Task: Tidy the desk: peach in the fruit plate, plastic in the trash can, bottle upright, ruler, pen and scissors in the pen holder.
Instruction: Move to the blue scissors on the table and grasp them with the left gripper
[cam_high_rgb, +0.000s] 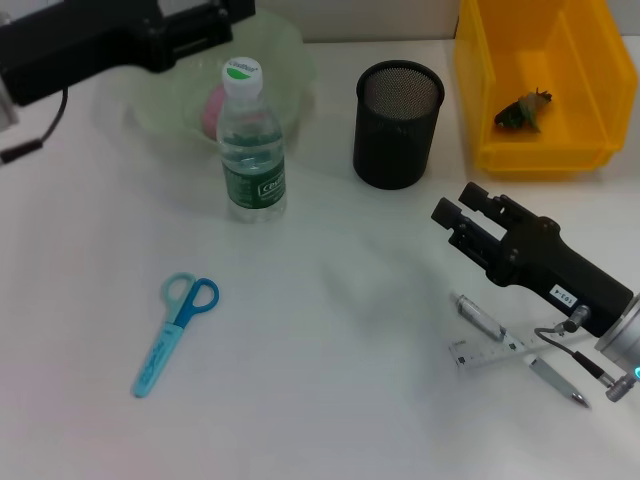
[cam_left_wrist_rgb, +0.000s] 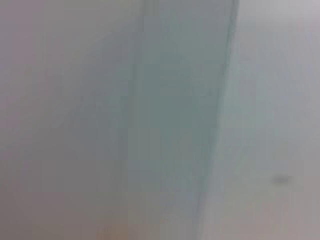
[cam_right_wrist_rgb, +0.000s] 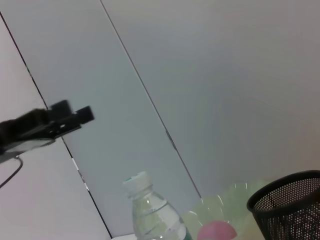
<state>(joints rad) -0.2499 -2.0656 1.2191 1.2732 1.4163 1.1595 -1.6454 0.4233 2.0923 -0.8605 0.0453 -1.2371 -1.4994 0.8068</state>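
A plain white desk (cam_high_rgb: 330, 400) in an office-like test room, set with a black mesh pen holder (cam_high_rgb: 397, 124), blue scissors (cam_high_rgb: 176, 332), a yellow plastic bin (cam_high_rgb: 540, 80), before pale panelled walls (cam_right_wrist_rgb: 200, 75).

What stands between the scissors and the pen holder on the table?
Nothing visible does. The scissors lie on bare table; the bottle stands off that line, left of the pen holder.
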